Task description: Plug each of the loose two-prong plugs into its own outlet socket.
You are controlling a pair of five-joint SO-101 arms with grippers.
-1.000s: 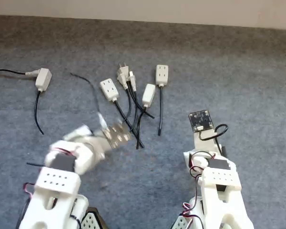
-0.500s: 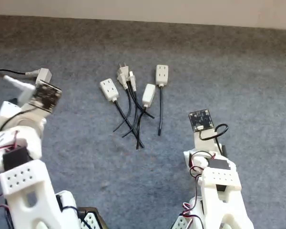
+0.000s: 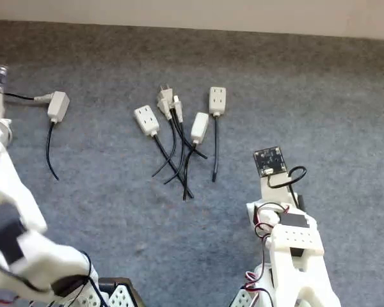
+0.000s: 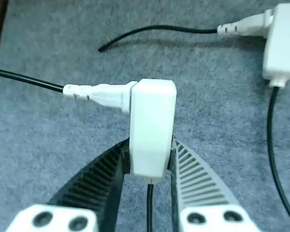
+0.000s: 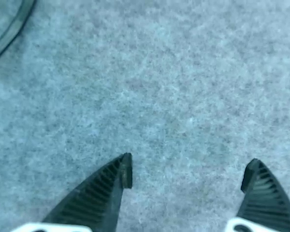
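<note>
Left gripper (image 4: pixel 150 145) pinches a white socket (image 4: pixel 152 121) at the far left, with a plug (image 4: pixel 99 93) already in it. Right gripper (image 5: pixel 188 174) hangs wide open over grey carpet (image 5: pixel 183 72), apart from the sockets. Another socket (image 3: pixel 57 106) near the left one has its plug too. Three empty sockets (image 3: pixel 146 119) lie in the middle, loose plugs (image 3: pixel 165 97) between them, not yet joined.
</note>
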